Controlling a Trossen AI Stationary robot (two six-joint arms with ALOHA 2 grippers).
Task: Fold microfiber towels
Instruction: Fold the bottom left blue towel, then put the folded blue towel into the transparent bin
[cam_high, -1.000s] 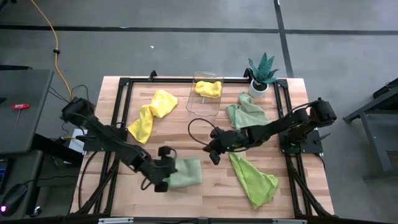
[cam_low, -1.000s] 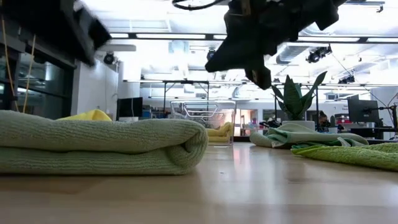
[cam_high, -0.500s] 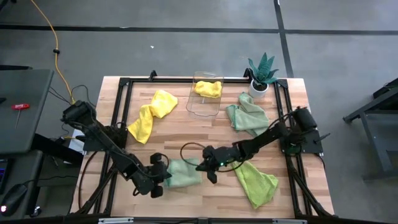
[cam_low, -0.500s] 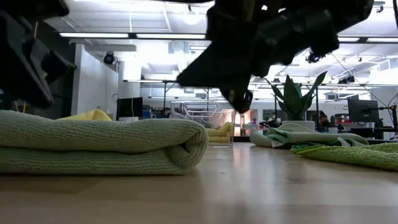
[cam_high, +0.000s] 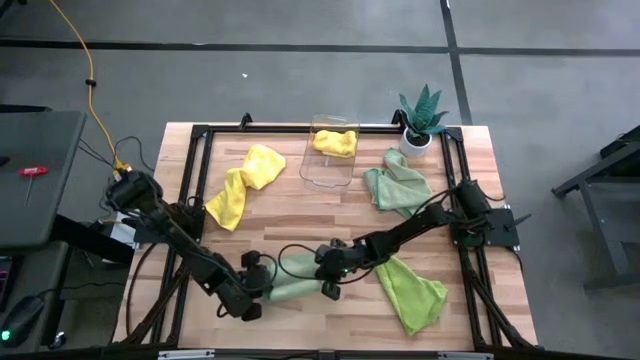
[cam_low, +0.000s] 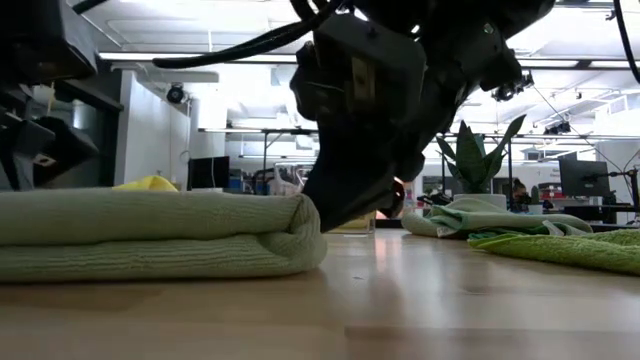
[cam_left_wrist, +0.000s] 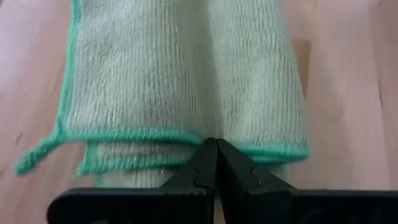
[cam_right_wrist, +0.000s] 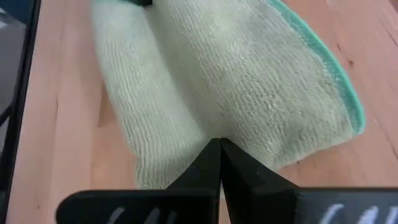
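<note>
Folded mint-green microfiber towel (cam_high: 293, 278) lies near the table's 6 o'clock edge. At its 9 o'clock end, the left gripper (cam_high: 262, 283) has fingers pressed together on the hem; at 3 o'clock, the right gripper (cam_high: 327, 279) is pinched narrow on the fold. A lime-green towel (cam_high: 410, 290) sprawls nearby at 3 o'clock.
</note>
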